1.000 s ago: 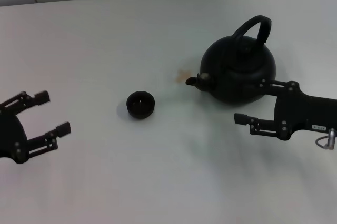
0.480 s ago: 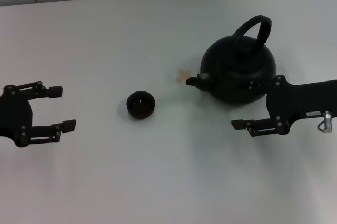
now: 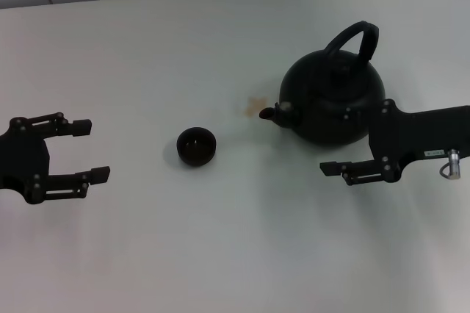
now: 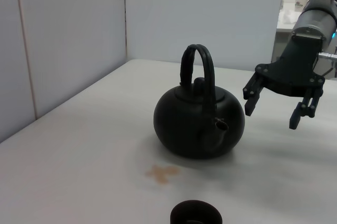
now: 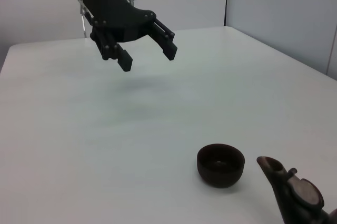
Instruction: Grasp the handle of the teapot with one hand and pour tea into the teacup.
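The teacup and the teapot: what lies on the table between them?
Only a small brownish stain on the bare table, nearer the teapot than the teacup; the head view shows this.

Upright black teapot [image 3: 332, 98], arched handle [image 3: 352, 41], small teacup [image 3: 196, 145] well apart

A white counter [image 5: 131, 145] fills most of the right wrist view, with pale wall panels [image 5: 284, 8] rising behind it. The left gripper [image 5: 147, 50] hangs above the counter's far part, its black jaws spread apart and pointing down, a dim shadow on the surface beneath it. A green light glows on the arm just above the gripper. Nearer the camera, the teacup [image 5: 220, 164] sits upright on the counter, dark and round. Just beside the teacup, apart from it, the spout [image 5: 271, 167] of the teapot [image 5: 300, 195] points toward the cup.
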Controlling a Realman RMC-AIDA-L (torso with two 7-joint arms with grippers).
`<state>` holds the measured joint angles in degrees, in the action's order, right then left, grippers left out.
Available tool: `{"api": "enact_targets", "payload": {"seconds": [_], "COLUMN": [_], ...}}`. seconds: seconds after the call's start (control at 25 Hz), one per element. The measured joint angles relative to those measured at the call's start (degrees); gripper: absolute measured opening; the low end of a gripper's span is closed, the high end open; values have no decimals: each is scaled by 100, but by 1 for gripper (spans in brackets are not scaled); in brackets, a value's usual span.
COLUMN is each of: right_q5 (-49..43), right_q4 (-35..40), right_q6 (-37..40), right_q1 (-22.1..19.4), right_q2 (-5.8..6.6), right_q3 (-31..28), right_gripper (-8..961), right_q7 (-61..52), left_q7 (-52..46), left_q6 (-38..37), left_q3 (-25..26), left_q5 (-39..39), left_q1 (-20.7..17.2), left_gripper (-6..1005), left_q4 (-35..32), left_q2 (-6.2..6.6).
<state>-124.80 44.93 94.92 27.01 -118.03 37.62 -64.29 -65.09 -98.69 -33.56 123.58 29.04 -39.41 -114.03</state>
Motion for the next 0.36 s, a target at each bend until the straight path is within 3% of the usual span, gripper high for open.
{"api": "enact_targets", "payload": {"seconds": [0.36], "right_q5": [-13], "right_q4": [-24], "right_q6": [-20], "right_q1": [47], "right_q2": [-9], "right_q3": [0], "right_gripper": [695], "right_q7": [26], "left_q7": [-22], "left_q6": [0], "left_q3": [-11], "left_q5": [4], "left_q1": [-6], "left_gripper": [813], "left_q4": [-5], "left_q2": [0]}}
